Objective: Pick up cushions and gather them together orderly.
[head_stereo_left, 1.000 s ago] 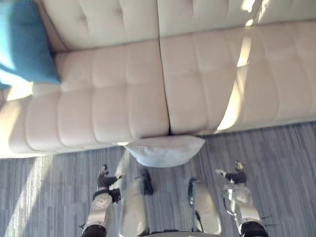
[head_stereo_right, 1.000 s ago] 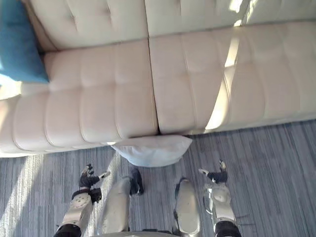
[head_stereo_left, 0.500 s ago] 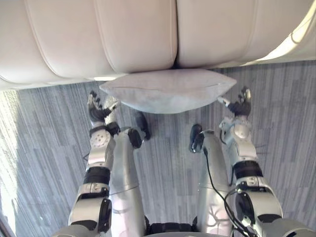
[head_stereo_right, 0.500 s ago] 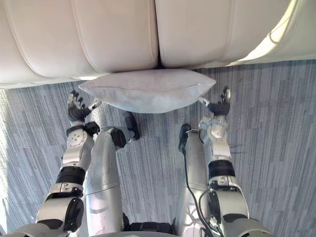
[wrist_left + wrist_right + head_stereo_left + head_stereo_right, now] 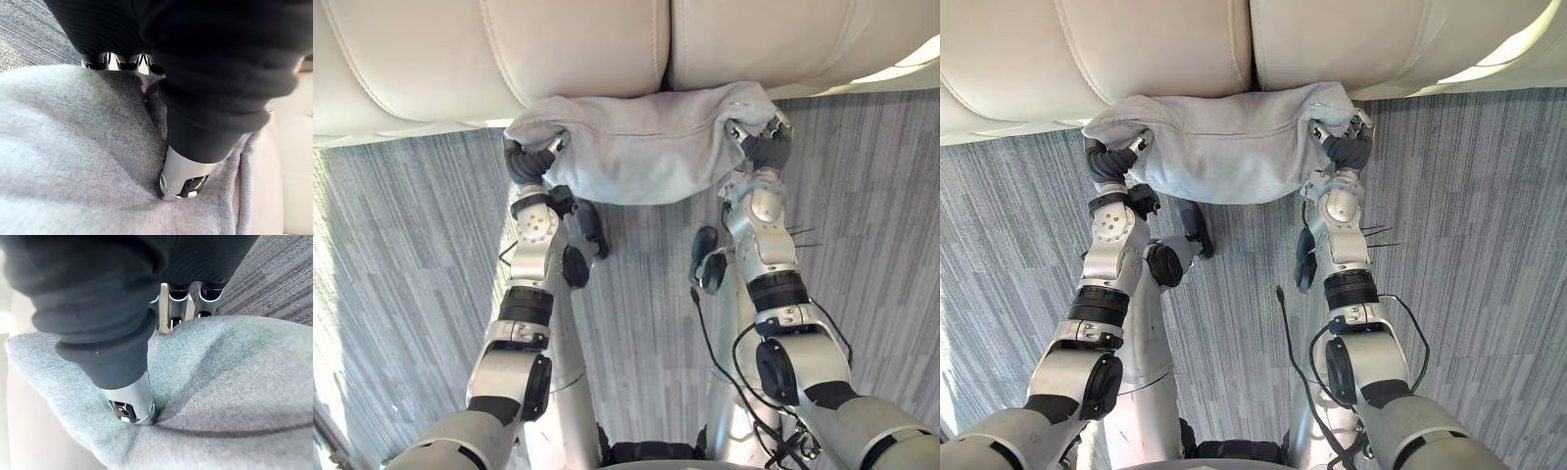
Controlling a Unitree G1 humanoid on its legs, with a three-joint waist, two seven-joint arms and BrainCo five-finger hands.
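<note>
My left robot hand (image 5: pixel 530 162) now grips the pale grey fabric cushion (image 5: pixel 646 157) at its 9 o'clock end, my right robot hand (image 5: pixel 762 149) at 3 o'clock. Both were open before. Probably ready to lift.

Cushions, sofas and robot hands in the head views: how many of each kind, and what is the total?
Grey cushion: 1
Cream sofa: 1
Robot hands: 2, the left robot hand and the right robot hand, each gripping one end of the cushion
Total: 4
</note>
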